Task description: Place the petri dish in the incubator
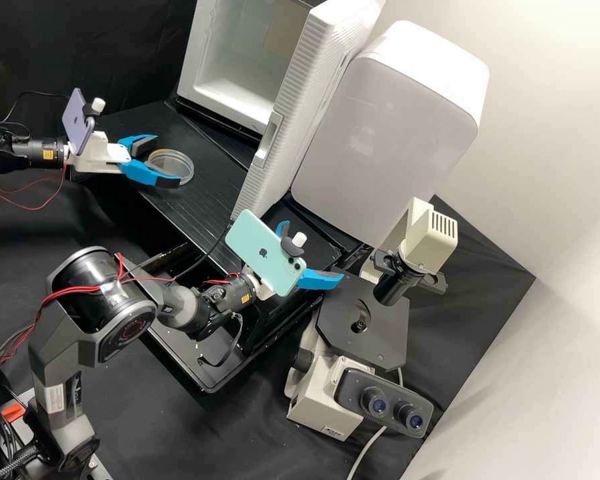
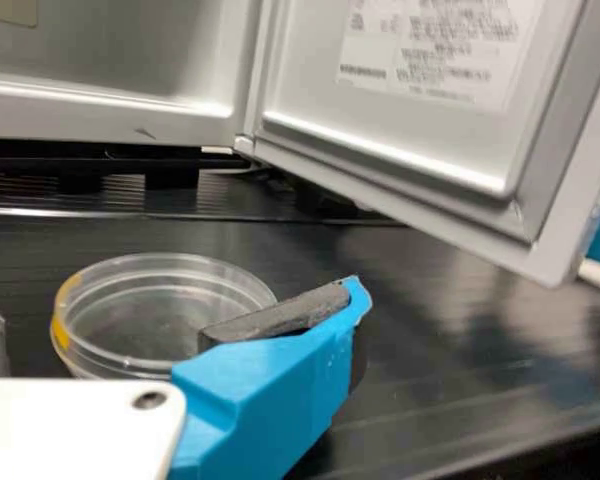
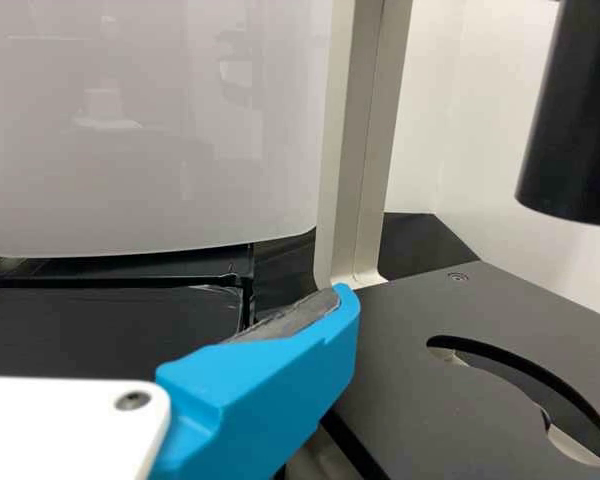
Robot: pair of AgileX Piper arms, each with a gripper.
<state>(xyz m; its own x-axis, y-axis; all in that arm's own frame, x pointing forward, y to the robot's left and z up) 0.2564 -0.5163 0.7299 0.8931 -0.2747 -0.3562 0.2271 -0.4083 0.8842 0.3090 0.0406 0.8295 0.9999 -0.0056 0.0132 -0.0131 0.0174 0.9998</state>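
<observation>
— On the tabletop (image 1: 200, 200), where's the dish (image 1: 170, 167) rn?
— Flat on the black ribbed top, just in front of the incubator (image 1: 237, 60), outside it. Door (image 1: 293, 100) is swung open, white cavity showing.
— Left gripper (image 1: 166, 159)?
— Down low at the dish, fingers (image 1: 143, 175) wide, one on each side of it, not clamped. From the left wrist the dish is clear w/ a yellowish patch on the rim. One grey finger pad sits right at its edge; can't tell if it touches. Door's inner face hangs over the top just beyond.
— Right gripper (image 1: 321, 277)?
— Well apart from the dish, on the near side of the door, above the edge of the microscope (image 1: 327, 400) stage (image 1: 353, 307). Fingers spread too, holding nothing. Its wrist view has one blue finger over the stage's corner, w/ the pale door panel behind.
— Surface + room?
— Top is glossy black w/ fine ribs and picks up a dim reflection of the door. Black cloth (image 1: 180, 413) lies around it and under the microscope. Dark drape at the back left, plain white wall (image 1: 547, 167) on the right. Red wires loop on both arms. Phone on each wrist: purple (image 1: 77, 120) on L, mint (image 1: 263, 252) on R.
</observation>
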